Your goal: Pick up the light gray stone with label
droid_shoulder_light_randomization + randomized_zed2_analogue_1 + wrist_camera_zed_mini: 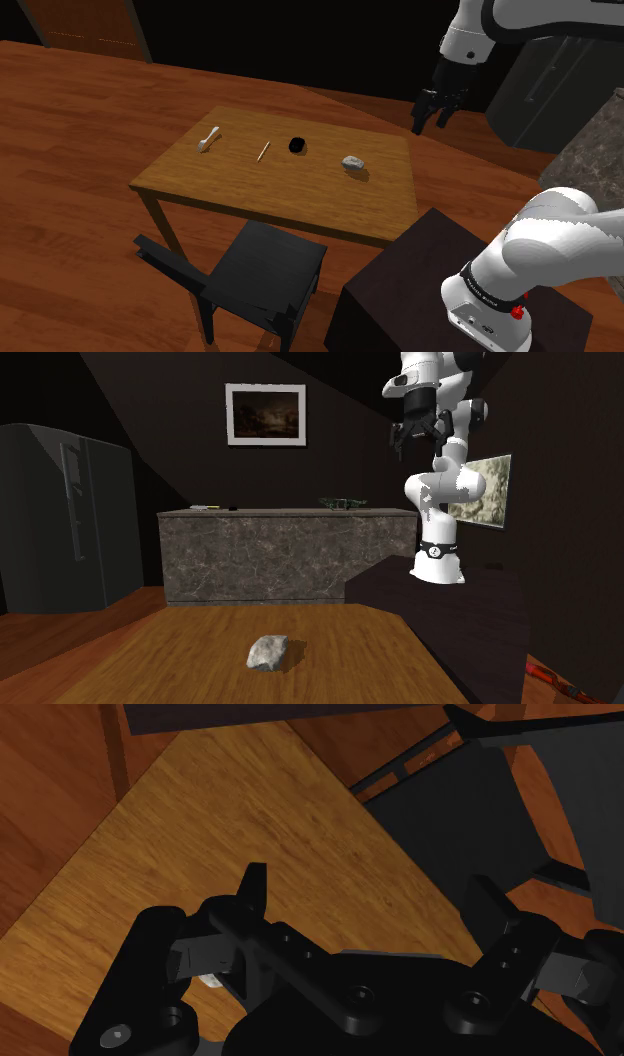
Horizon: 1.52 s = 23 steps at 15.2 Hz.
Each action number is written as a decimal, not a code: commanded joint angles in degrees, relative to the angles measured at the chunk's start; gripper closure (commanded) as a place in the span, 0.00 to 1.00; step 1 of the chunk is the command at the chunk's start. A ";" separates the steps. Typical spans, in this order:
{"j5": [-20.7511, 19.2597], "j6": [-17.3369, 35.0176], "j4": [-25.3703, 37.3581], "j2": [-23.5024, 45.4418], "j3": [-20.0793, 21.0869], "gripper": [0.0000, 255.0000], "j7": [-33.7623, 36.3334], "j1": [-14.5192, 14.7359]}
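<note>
The light gray stone [353,162] lies on the wooden table [250,195], near the end closest to the stand. In the second exterior view the stone [268,652] sits in the middle of the tabletop [180,652]. My black gripper [432,112] hangs high in the air beyond the table's far corner on the shoulder view's right, well apart from the stone. The gripper [418,434] is open, with nothing between its fingers. In the wrist view the gripper [372,899] looks down at the tabletop [230,834], its fingers [253,889] standing wide apart.
On the table also lie a white bone-shaped piece [209,137], a thin stick [264,151] and a small black object [297,145]. A dark chair [260,275] stands at the table's near side. A stone-faced counter [290,557] and a dark fridge [60,522] stand behind.
</note>
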 commanded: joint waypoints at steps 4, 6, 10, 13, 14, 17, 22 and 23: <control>-2.31 5.64 -3.21 2.15 -2.18 0.00 -4.38 -0.11; -3.79 9.59 -4.94 4.11 -3.69 0.00 -7.23 -0.21; -6.50 17.83 -7.32 9.34 -6.77 0.00 -12.78 -0.37; -8.18 24.20 -8.11 14.35 -9.12 0.00 -16.86 -0.36; -8.64 26.33 -8.18 16.21 -9.89 0.00 -18.23 -0.33; -9.60 32.67 -7.80 22.29 -12.19 0.00 -22.38 -0.07; -9.21 42.65 -5.26 33.70 -15.70 0.00 -29.89 0.78; -8.73 44.49 -4.48 36.12 -16.30 0.00 -31.55 0.99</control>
